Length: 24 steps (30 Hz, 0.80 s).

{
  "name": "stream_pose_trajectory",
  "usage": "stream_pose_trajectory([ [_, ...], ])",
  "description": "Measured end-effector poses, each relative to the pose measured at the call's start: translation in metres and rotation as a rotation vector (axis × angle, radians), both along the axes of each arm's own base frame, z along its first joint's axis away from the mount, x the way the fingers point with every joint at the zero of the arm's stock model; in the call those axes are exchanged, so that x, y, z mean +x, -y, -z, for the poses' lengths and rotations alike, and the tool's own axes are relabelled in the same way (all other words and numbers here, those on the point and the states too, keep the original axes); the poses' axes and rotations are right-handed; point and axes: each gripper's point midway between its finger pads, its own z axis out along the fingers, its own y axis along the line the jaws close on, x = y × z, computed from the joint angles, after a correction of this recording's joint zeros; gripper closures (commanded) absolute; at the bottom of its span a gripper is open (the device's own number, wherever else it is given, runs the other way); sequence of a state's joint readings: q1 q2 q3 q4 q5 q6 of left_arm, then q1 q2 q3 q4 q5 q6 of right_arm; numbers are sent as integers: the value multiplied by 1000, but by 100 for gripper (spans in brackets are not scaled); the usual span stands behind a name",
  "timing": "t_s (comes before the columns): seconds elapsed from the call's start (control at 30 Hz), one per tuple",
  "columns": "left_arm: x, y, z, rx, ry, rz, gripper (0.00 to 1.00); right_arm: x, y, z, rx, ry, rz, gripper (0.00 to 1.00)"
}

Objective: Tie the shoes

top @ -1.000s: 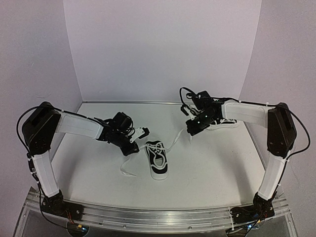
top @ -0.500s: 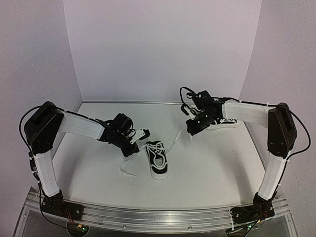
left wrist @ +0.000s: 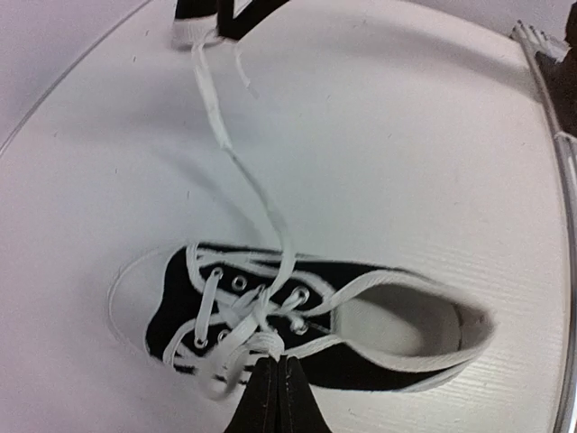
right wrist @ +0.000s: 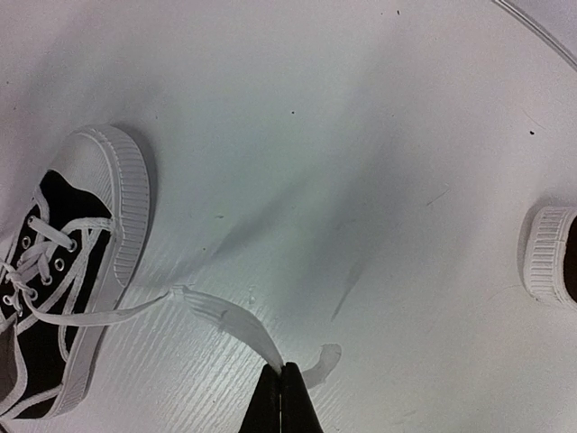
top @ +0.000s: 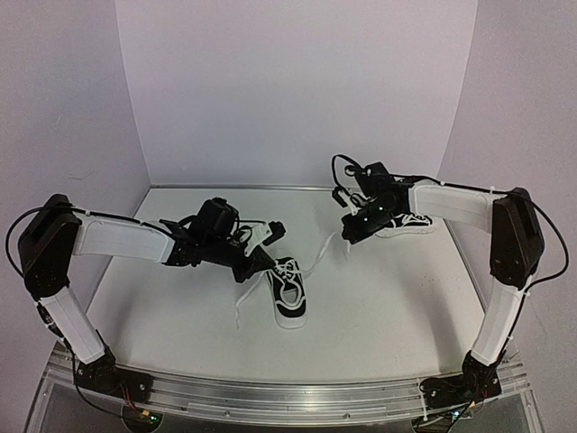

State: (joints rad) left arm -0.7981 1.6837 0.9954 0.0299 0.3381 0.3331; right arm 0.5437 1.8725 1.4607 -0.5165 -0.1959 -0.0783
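Count: two grippers, two shoes, one table (top: 388, 311).

Near shoe (top: 288, 293) (black, white sole) sits upright mid-table. My left gripper (left wrist: 275, 374) clamped shut on lace (left wrist: 230, 361) at its eyelets. My right gripper (right wrist: 281, 383) pinched shut on lace end (right wrist: 230, 320), strand stretched from same shoe. Far shoe (top: 407, 223) behind right gripper, near back.

Table white, faintly scuffed. Plain pale walls (top: 297, 90) on three sides.
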Motion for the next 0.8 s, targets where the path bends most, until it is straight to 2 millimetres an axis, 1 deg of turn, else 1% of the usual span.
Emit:
stream_pose_trajectory([
  [0.1,-5,7,-14,-55,28,27,100,3,-7,-11,33,11,-13,100],
  [0.17,-5,6,-12,-65,31,27,100,7,-15,-23,68,25,-26,100],
  [0.23,-8,3,-5,-63,21,32,100,14,-24,-37,109,44,-39,100],
  [0.37,-17,2,3,-60,16,62,100,34,-53,-71,221,84,-79,100],
  [0.43,-20,3,4,-65,19,76,100,45,-74,-87,290,99,-109,93],
  [0.47,-22,4,5,-68,20,82,100,48,-86,-92,320,100,-126,87],
  [0.53,-24,5,5,-75,25,92,100,49,-118,-100,384,91,-175,64],
  [0.6,-25,6,4,-81,28,99,100,41,-155,-101,445,68,-240,47],
  [0.63,-26,7,3,-84,30,102,100,30,-173,-96,470,36,-278,41],
  [0.67,-26,8,2,-88,34,103,100,19,-187,-90,486,3,-312,38],
  [0.73,-25,9,1,-94,40,104,100,-4,-202,-80,487,-49,-354,37],
  [0.8,-25,9,0,-96,47,107,100,-22,-206,-70,485,-94,-375,38],
])
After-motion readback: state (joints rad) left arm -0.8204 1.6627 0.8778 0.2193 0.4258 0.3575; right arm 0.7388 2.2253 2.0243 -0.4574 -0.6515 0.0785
